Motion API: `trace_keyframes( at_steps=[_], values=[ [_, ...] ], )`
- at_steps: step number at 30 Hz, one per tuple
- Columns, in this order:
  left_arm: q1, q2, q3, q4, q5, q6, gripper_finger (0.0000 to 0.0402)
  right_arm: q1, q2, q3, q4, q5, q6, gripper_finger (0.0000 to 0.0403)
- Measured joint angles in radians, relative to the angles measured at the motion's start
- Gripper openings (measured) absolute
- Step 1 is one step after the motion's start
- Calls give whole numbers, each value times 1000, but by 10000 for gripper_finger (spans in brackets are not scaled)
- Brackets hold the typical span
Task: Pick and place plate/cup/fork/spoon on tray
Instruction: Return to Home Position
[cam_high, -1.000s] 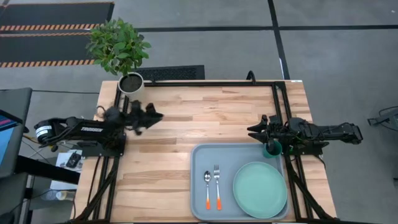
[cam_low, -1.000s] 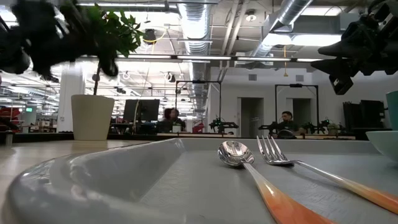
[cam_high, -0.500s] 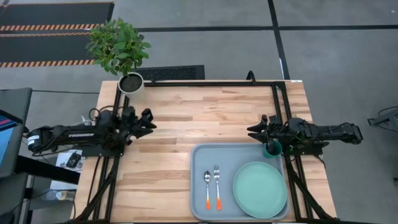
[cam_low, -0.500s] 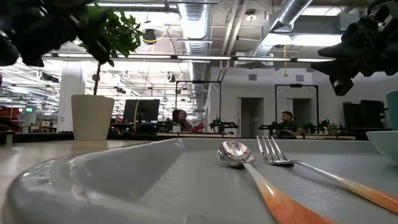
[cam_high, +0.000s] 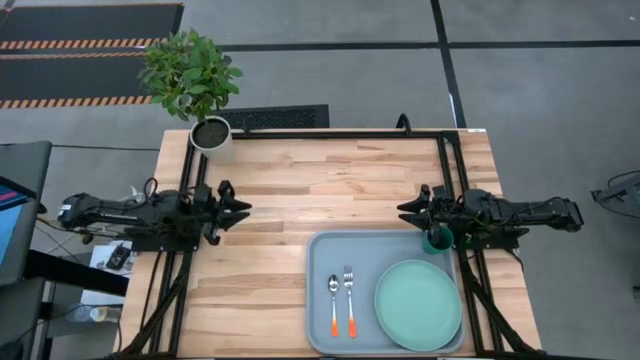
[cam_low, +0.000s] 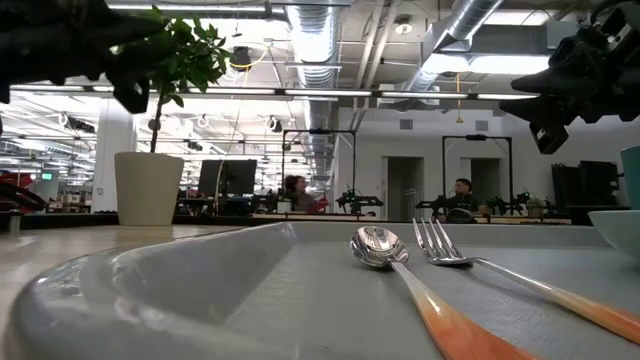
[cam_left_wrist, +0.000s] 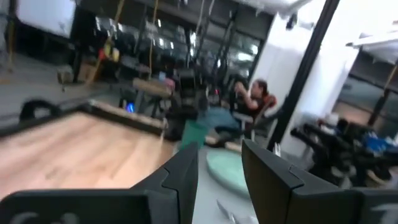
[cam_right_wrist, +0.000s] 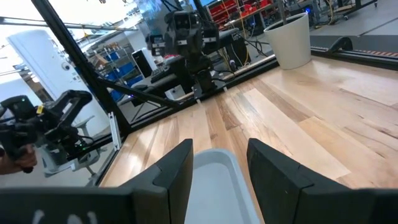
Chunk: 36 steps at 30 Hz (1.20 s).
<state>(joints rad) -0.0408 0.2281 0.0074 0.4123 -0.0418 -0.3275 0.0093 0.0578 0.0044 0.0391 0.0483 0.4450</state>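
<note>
The grey-blue tray (cam_high: 322, 268) lies at the table's near right. On it lie the mint-green plate (cam_high: 418, 304), the spoon (cam_high: 334, 303) and the fork (cam_high: 349, 298) side by side, their orange handles toward the near edge. The dark teal cup (cam_high: 437, 240) stands at the tray's far right corner. My right gripper (cam_high: 405, 210) hangs open and empty above the table just beyond that corner, its arm passing over the cup. My left gripper (cam_high: 243, 207) is open and empty at the table's left side, pointing toward the right.
A white pot (cam_high: 211, 134) with a leafy plant stands at the table's far left corner. Bare wood lies between the two grippers and left of the tray. In the low view, people (cam_low: 461, 190) sit in the room beyond the table.
My left arm has moved a little toward the near edge, and it has settled level. My right arm and the things on the tray have kept still.
</note>
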Motion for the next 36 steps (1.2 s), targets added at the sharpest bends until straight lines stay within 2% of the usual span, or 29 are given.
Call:
trace_keyframes(
  at_steps=[7, 13, 22, 36],
  values=[
    [-27, -102, 0, -174, 74, -4, 115, 0, 0, 0, 0, 0, 0, 177],
    [-27, -185, -1, -324, 37, -20, 119, 0, 0, 0, -1, 0, 0, 177],
    [-26, -216, -1, -351, 35, 16, 119, 0, 0, 0, -1, 0, 0, 177],
    [-26, -215, -1, -380, 31, -30, 119, 0, 0, 0, -2, 1, 0, 176]
  ],
)
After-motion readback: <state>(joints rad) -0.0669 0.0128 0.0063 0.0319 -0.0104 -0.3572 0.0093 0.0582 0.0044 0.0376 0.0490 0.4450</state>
